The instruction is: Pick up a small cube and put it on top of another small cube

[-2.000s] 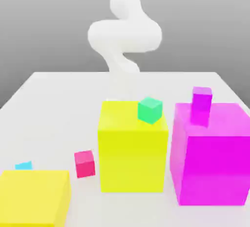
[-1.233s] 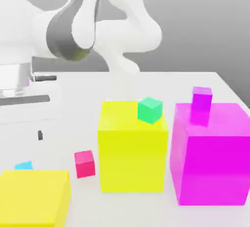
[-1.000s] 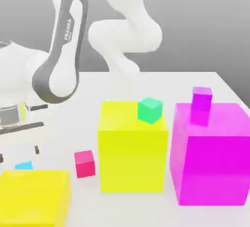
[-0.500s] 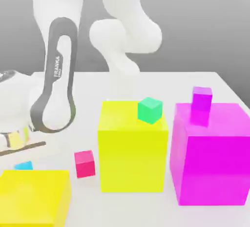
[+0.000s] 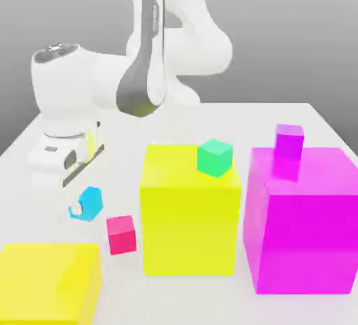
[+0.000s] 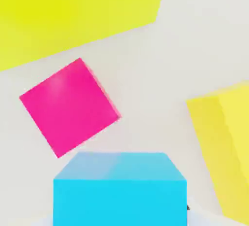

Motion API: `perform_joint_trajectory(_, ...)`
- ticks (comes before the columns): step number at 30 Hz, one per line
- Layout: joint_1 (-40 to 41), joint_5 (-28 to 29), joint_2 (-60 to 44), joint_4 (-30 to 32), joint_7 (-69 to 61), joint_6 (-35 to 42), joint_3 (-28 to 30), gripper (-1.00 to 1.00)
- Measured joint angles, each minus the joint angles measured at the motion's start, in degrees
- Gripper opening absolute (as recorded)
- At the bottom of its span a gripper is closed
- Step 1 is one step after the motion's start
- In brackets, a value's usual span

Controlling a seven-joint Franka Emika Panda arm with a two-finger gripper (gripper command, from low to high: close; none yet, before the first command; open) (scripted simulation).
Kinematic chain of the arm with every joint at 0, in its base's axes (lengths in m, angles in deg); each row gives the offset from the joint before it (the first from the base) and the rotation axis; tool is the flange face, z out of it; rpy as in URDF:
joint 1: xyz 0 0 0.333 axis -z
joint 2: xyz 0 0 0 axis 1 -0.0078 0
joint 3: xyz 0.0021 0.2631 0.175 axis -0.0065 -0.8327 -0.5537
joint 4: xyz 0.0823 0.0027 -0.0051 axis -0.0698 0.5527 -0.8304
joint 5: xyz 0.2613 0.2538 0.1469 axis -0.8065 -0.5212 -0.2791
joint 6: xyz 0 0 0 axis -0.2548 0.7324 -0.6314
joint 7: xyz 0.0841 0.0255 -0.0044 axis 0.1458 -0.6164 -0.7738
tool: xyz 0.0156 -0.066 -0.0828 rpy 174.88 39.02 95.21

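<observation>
The small cube (image 5: 90, 201), tiny and cyan, hangs tilted above the table at the exterior view's left, just above and left of a small pink-red cube (image 5: 121, 234). My gripper (image 5: 83, 203) reaches down from the white hand (image 5: 64, 150) and is shut on the cyan cube. The hand view has the cyan cube (image 6: 119, 191) close up, with the pink-red cube (image 6: 69, 106) on the table beyond it. A small green cube (image 5: 215, 157) rests on top of the big yellow block (image 5: 189, 212) in the middle.
A second big yellow block (image 5: 47, 282) lies at the front left, below the held cube. A big magenta block (image 5: 304, 222) stands at the right with a small magenta cube (image 5: 288, 150) at its top edge. White table (image 5: 126, 282) shows between the blocks.
The hand came down onto the cyan cube beside the front yellow block and shut on it. It has now swung up and rightward, carrying the cube off the table.
</observation>
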Motion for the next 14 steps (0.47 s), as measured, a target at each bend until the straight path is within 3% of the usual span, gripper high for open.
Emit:
perform_joint_trajectory(3,-0.64,5.22,4.67,3.67,-6.69,0.55,-1.26,-1.0)
perform_joint_trajectory(5,-1.74,5.02,2.85,4.33,-8.96,-2.02,-0.89,-1.0)
perform_joint_trajectory(9,-4.78,-0.31,-4.82,4.41,-13.22,-9.61,0.5,-1.0)
perform_joint_trajectory(11,-6.2,-6.25,-9.16,4.35,-17.34,-13.63,-0.36,-1.0)
perform_joint_trajectory(12,-6.81,-8.48,-10.57,4.32,-18.87,-14.88,-0.51,1.0)
perform_joint_trajectory(14,-6.11,-8.48,-10.57,4.33,-18.87,-14.88,-0.52,1.0)
